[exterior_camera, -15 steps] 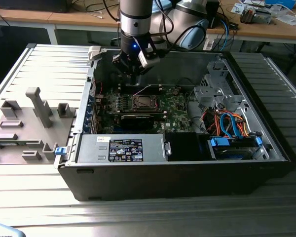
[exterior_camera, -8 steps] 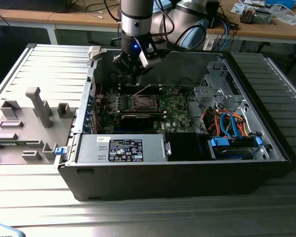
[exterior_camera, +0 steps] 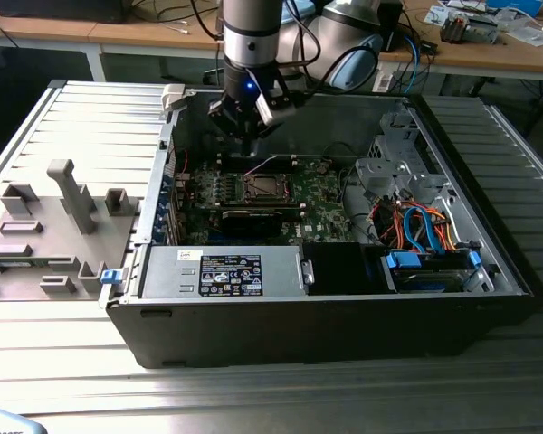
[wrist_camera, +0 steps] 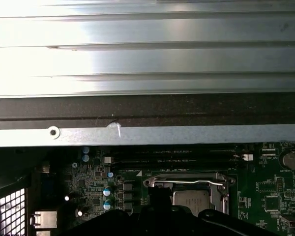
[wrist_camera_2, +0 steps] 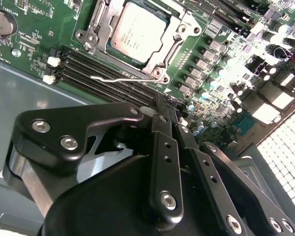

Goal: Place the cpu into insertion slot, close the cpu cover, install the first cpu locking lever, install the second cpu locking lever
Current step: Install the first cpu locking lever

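Gripper position: suspended on the arm above the open computer case, over the far edge of the green motherboard, just beyond the insertion slot as seen in the exterior view.

Finger state, second wrist view: black fingers drawn together, tips meeting over the edge of the board, nothing clamped between them. Gripper clear of the socket hardware, no contact visible.

Location of the cpu: seated flat in the insertion slot, dull silver top facing up. Also visible in the first wrist view, just beyond the dark gripper body.

Status of the cpu cover: lowered flat around the cpu, metal top showing through the central window. Silvery frame edge likewise visible in the first wrist view.

Locking lever: thin silver wire rod lying across the long black memory slots beside the socket, handle end pointing away from the socket corner. Latched or not: cannot tell.

Surroundings, exterior view: power supply along the near wall of the case; bundle of coloured cables toward the exterior view's right; grey moulded fixture on the ribbed table at the exterior view's left, well apart from the gripper.
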### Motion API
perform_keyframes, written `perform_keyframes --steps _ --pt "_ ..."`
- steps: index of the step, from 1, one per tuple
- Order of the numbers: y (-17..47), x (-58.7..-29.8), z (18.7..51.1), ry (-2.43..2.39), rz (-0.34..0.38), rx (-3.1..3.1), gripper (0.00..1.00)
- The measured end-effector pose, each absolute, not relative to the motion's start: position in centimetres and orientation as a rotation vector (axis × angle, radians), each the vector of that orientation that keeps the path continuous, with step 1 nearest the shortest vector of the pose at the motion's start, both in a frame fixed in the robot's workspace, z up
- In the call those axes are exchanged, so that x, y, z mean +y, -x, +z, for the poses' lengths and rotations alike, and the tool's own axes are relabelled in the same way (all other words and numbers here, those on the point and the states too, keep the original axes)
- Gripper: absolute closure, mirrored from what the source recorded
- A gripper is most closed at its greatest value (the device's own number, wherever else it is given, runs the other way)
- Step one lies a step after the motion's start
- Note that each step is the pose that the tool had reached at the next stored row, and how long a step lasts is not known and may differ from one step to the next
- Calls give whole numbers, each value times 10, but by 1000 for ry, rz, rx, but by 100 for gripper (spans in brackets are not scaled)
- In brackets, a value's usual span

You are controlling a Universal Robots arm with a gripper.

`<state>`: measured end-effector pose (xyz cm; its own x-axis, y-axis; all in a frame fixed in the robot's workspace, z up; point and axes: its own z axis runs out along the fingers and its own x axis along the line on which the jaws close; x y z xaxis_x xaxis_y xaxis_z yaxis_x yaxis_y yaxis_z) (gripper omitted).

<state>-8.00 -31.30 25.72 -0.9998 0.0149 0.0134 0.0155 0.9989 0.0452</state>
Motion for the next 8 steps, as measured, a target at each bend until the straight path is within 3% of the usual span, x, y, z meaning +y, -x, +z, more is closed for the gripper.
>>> perform_keyframes --steps 8 --pt "78 -313 255 24 -71 -3128 89"
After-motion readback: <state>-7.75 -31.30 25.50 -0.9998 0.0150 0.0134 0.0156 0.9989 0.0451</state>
